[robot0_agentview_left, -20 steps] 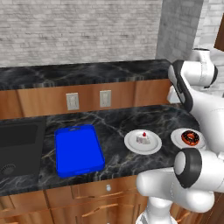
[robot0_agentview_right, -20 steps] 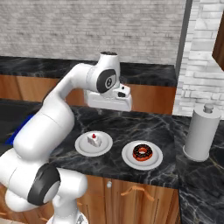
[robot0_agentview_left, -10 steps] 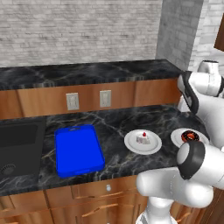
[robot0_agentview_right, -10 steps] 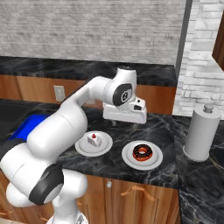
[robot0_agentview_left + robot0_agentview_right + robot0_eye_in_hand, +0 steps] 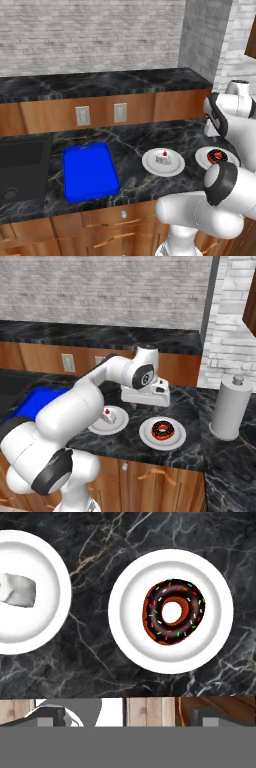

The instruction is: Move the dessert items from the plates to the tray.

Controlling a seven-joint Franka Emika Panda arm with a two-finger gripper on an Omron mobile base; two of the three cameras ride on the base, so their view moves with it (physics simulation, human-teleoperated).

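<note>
The arm reaches forward with its wrist bent down, gripper [image 5: 146,404] fully open, empty, and now shifted right from over the cake [image 5: 108,416] to above the donut [image 5: 163,430], which lies on its plate [image 5: 147,435] right of the cake's plate [image 5: 119,424], well right of the tray [image 5: 89,171].

Dark chocolate donut [image 5: 173,611] with multicoloured sprinkles (orange-red rim) and white cake piece [image 5: 162,158], seemingly red-topped, on 2 white plates [image 5: 210,587]; bright blue tray [image 5: 89,171]; black marbled counter [image 5: 135,140].
</note>
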